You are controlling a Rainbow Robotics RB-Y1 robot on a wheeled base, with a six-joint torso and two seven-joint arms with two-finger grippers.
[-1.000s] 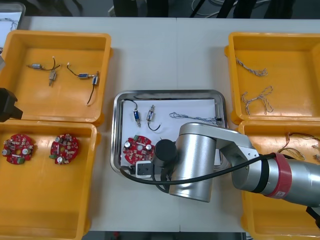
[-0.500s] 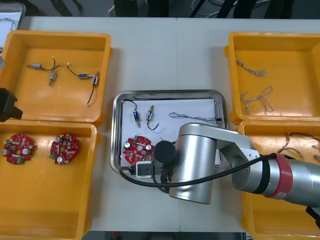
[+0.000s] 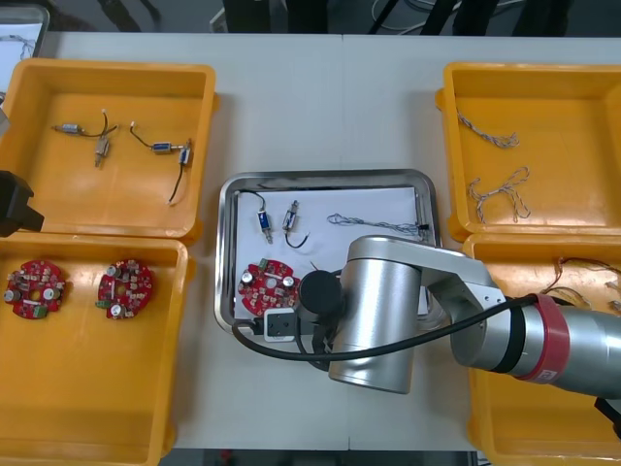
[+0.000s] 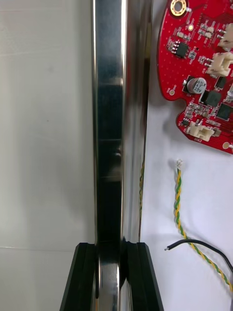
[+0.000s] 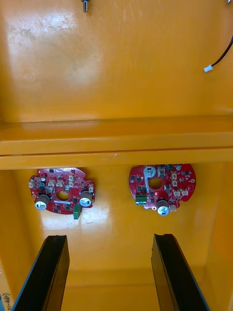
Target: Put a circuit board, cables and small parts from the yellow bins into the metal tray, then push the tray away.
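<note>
Right gripper [image 4: 109,252] pinches the near rim of the metal tray [image 4: 109,121] between its black fingers, one finger on the table side and one inside the tray. On the tray's white floor lie a round red circuit board [image 4: 204,73], a green and yellow cable [image 4: 179,204], a twisted blue and white cable [image 3: 374,226] and two small metal parts [image 3: 277,220]. Left gripper [image 5: 110,243] hangs with fingers spread wide above a yellow bin [image 5: 116,73] holding two circuit boards [image 5: 62,191].

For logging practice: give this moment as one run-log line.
right gripper: shut on metal tray rim | left gripper: open over yellow bin
</note>
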